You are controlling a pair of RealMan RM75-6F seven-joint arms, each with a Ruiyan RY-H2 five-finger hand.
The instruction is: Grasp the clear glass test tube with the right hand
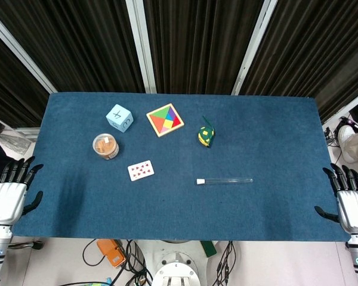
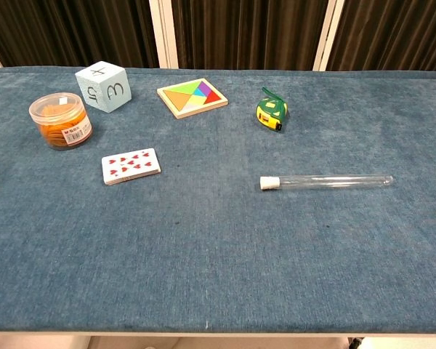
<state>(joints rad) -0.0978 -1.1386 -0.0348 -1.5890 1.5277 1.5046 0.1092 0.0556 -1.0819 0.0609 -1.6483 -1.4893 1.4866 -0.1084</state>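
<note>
The clear glass test tube (image 1: 225,180) (image 2: 325,182) lies flat on the blue table, its white cap pointing left. My right hand (image 1: 351,201) hangs off the table's right edge, well to the right of the tube, fingers spread and holding nothing. My left hand (image 1: 9,193) hangs off the left edge, fingers also spread and empty. Neither hand shows in the chest view.
A yellow-green tape measure (image 1: 206,134) sits behind the tube. Further left are a coloured tangram puzzle (image 1: 164,120), a pale blue cube (image 1: 119,117), a jar of orange pieces (image 1: 105,146) and a playing card (image 1: 141,170). The blue table (image 1: 274,137) reaches under the thumb of each hand.
</note>
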